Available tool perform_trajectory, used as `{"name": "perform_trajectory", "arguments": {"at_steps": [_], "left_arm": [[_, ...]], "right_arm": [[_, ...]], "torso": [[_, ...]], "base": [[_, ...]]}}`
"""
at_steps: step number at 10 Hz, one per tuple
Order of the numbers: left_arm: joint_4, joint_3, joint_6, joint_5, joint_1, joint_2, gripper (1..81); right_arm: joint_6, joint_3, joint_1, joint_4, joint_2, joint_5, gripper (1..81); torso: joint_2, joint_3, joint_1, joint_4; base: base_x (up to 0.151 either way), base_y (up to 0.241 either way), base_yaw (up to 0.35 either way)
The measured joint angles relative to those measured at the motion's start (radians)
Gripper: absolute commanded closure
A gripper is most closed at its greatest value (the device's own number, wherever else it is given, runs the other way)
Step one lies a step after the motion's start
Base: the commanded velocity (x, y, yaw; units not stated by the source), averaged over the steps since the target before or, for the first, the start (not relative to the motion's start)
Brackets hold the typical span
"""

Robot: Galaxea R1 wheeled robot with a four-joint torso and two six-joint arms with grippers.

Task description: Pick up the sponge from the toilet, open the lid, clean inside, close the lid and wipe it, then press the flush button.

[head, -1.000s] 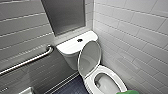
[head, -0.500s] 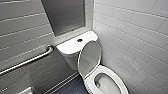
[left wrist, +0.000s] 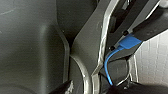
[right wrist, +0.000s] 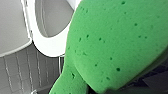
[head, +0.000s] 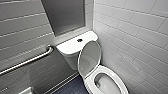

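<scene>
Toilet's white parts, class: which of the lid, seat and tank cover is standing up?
The oval lid, tilted upright; the seat and tank cover lie flat.

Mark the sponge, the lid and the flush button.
sponge (right wrist: 112,45): right wrist view, middle of its green face.
lid (head: 89,58): head view, inner face of the raised lid.
flush button (head: 79,40): head view, the button's centre.

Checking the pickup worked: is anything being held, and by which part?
Apparently the sponge, on the robot's right; where it is gripped cannot be told.
</scene>
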Motion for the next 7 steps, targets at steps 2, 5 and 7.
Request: {"name": "perform_trajectory", "arguments": {"at_steps": [2, 5, 7], "left_arm": [[0.001, 0.0, 0.0, 0.0, 0.0, 0.002, 1.0], [0.002, 0.0, 0.0, 0.0, 0.0, 0.003, 1.0], [0.002, 0.0, 0.0, 0.001, 0.0, 0.003, 1.0]], "right_arm": [[-0.013, 0.007, 0.108, 0.001, -0.001, -0.075, 81.1], [-0.022, 0.02, 0.27, 0.001, -0.011, -0.216, 81.1], [-0.024, 0.017, 0.375, 0.004, 0.015, -0.3, 81.1]], "torso": [[0.0, 0.0, 0.0, 0.0], [0.0, 0.0, 0.0, 0.0], [0.0, 0.0, 0.0, 0.0]], "base": [[0.0, 0.0, 0.0], [0.0, 0.0, 0.0], [0.0, 0.0, 0.0]]}}
